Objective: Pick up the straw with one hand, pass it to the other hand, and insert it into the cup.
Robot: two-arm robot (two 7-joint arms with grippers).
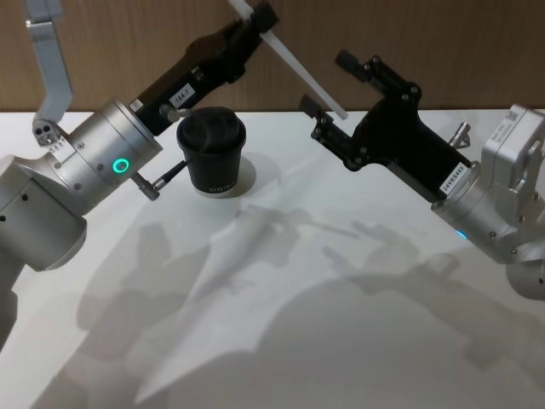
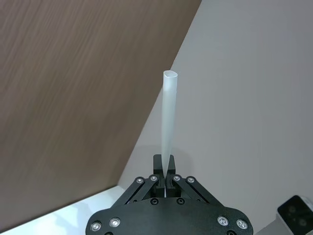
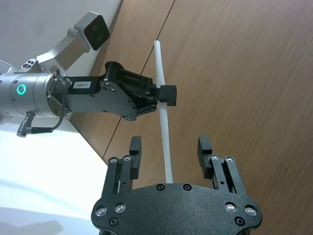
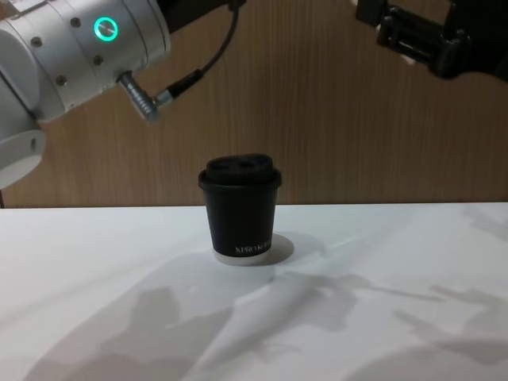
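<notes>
pinches the straw [image 3: 165,132] in the left gripper [image 3: 160,100], fingers shut tight on it nearer its upper end, high in the air above and behind the cup [image 1: 213,153]. slants the straw from there down toward the right gripper [image 1: 327,82], raised on the right at much the same height. spreads the right gripper's fingers wide apart, with the straw's lower stretch running between them and touching neither in the right wrist view. stands the cup upright on the white table [image 1: 358,324], lid on, below the raised grippers and well apart from the straw.
</notes>
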